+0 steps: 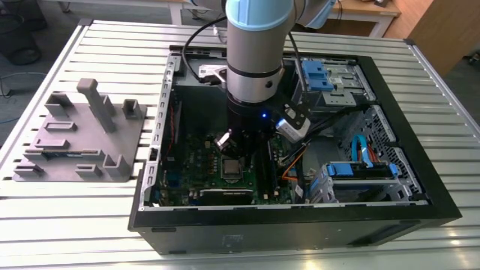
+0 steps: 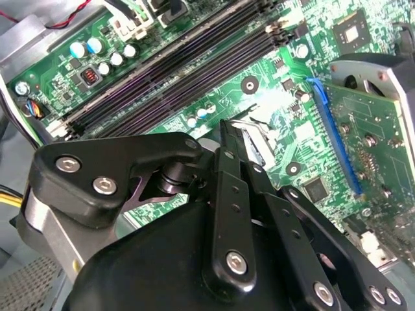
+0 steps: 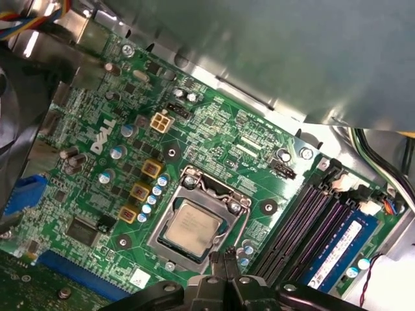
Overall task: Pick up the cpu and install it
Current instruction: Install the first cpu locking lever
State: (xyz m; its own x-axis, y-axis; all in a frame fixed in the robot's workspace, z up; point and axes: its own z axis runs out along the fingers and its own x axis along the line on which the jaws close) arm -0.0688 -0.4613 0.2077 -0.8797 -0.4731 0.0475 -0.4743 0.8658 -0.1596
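- I see the cpu lying flat in the socket on the motherboard; silver top up, metal frame around it, nothing holding it. In the exterior view the cpu sits mid-board, just below the arm.
- The hand hangs just beside the socket's edge in the first wrist view, fingertips pressed together, holding nothing. In the second wrist view the hand has its dark fingers closed together over the socket area.
- Memory slots run alongside the socket, one blue-labelled stick in the outer slot.
- Gold-coloured square components in a row on the socket's other side.
- The board lies inside an open computer case, laid on its side on the slatted table.
- The arm comes straight down into the case.
- Grey fixture block rests on the table, at the exterior view's left, well apart from the case.
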